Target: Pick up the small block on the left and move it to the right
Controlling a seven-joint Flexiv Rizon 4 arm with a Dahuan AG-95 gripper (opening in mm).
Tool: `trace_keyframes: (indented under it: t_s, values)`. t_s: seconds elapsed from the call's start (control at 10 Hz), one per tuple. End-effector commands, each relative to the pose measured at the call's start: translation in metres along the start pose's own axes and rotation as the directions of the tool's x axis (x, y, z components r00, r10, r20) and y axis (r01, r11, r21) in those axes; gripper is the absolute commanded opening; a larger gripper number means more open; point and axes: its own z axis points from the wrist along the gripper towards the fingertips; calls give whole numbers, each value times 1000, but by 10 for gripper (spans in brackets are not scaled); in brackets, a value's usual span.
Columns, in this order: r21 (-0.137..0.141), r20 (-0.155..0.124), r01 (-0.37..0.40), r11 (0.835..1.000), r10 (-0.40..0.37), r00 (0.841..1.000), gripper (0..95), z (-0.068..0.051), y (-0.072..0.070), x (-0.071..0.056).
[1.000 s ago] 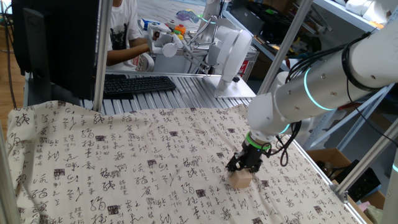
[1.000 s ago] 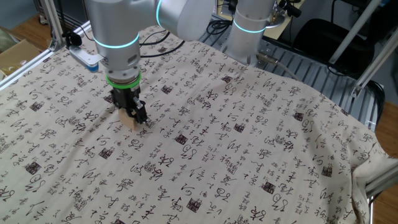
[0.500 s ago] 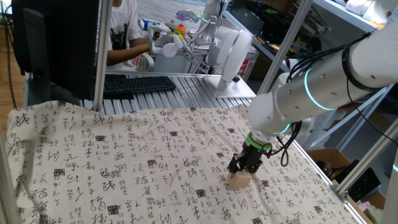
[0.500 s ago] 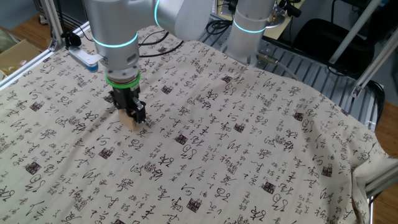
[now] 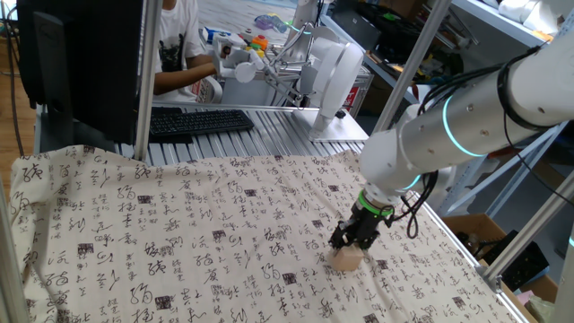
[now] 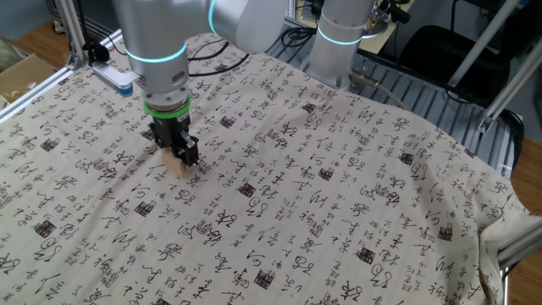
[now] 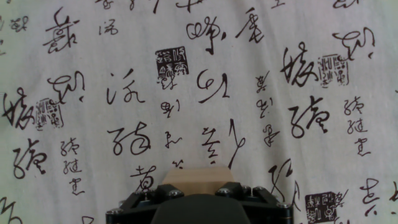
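Arm's black two-finger gripper (image 5: 351,242) points straight down, fingers (image 6: 191,156) clamped on the small light tan wooden cube (image 5: 348,258), which sits on the calligraphy-printed cloth surface (image 6: 339,195). Squared from above, looks ready for a clean lift.

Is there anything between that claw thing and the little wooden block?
No. In both fixed views the end effector sits right on the small block, fingers closed against its sides. Only patterned cloth surrounds it.
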Motion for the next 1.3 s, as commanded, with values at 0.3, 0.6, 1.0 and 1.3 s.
trace_keyframes:
  t_s: [0.3, 0.6, 1.0, 1.3]
  values:
    - [43, 19, 14, 999, -15, 1000, 0, -12, 0, 3]
    - [34, 16, 11, 999, -12, 1000, 0, -32, 1, 5]
    - [27, 14, -4, 1000, 4, 1000, 0, -42, 8, 7]
    - [22, 13, -13, 1000, 13, 1000, 0, -46, 15, 4]
